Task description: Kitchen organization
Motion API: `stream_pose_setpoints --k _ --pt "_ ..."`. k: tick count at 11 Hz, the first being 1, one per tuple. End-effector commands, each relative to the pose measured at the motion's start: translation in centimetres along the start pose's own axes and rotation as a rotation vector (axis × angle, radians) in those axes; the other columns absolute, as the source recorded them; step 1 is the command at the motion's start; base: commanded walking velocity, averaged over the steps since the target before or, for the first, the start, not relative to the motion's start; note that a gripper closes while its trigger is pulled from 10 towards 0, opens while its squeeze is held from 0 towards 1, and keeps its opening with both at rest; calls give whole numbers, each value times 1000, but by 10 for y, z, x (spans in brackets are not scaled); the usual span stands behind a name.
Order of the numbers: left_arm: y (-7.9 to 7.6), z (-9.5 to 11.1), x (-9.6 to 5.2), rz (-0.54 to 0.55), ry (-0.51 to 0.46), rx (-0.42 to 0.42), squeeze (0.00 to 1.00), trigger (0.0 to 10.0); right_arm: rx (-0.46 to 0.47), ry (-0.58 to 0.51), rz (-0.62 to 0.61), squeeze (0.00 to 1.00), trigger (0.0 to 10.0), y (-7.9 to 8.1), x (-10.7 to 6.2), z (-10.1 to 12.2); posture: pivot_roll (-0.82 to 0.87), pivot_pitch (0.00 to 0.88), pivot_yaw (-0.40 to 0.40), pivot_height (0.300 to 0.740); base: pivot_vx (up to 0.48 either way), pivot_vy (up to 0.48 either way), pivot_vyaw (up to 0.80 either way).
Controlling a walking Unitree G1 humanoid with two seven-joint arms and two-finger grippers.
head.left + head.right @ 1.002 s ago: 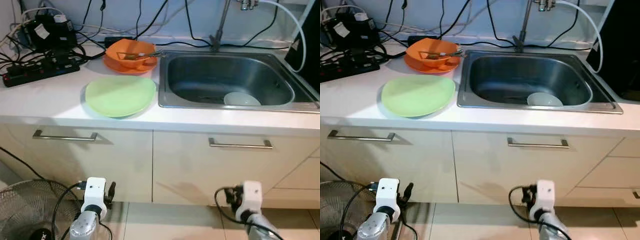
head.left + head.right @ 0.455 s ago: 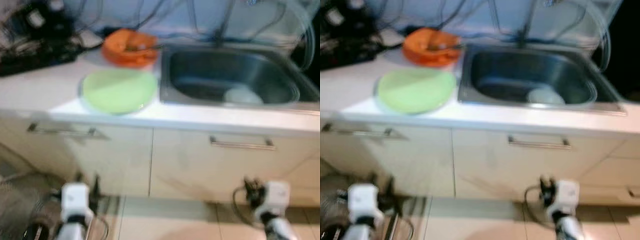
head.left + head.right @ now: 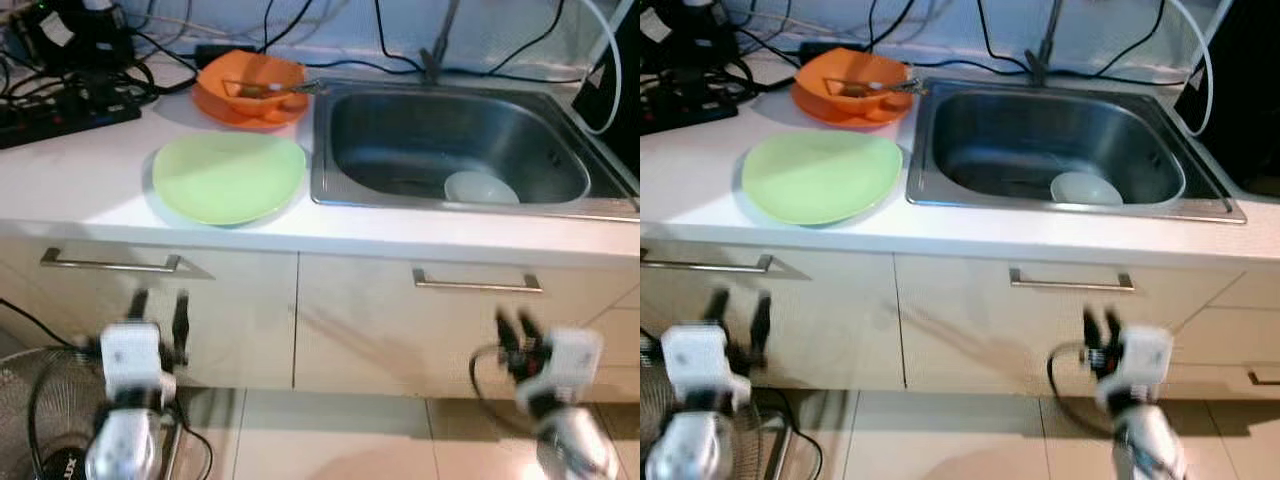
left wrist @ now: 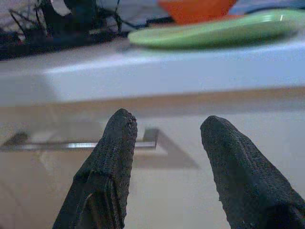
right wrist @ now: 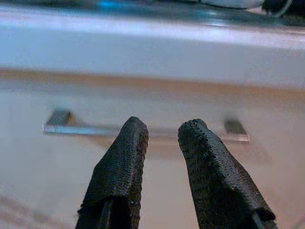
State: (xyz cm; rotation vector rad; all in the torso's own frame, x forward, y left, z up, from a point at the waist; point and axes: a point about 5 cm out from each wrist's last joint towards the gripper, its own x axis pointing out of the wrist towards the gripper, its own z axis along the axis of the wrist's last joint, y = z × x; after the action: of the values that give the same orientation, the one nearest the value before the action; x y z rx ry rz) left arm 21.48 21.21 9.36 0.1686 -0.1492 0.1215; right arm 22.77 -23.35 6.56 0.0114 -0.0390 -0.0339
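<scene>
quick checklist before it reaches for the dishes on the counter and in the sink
1. Left gripper empty and open: ok, fingers apart in the left wrist view.
2. Right gripper empty: ok, a narrow gap between its fingers, nothing held.
3. Both grippers raised to counter height: not ok, they sit below the edge, in front of the cabinet handles.
4. Green plate free to grasp: ok, flat on the counter, nothing on it.
5. Orange bowl emptied: not ok, a utensil lies in it.
6. White bowl in the sink reachable: cannot tell.

White counter (image 3: 80, 165) over cream cabinets (image 3: 360, 330), tiled floor (image 3: 330, 440)
</scene>
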Motion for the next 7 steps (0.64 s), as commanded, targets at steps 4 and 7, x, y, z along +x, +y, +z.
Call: stream_pose_setpoints --k 4,7 --pt "-18 37 15 -68 -59 -8 0 10000 25 -164 55 0 10000 24 29 56 175 39 -17 740 0 0 0" --pt "-19 44 31 -127 -56 26 0 10000 64 -189 113 0 10000 45 46 75 189 11 -18 740 0 0 0"
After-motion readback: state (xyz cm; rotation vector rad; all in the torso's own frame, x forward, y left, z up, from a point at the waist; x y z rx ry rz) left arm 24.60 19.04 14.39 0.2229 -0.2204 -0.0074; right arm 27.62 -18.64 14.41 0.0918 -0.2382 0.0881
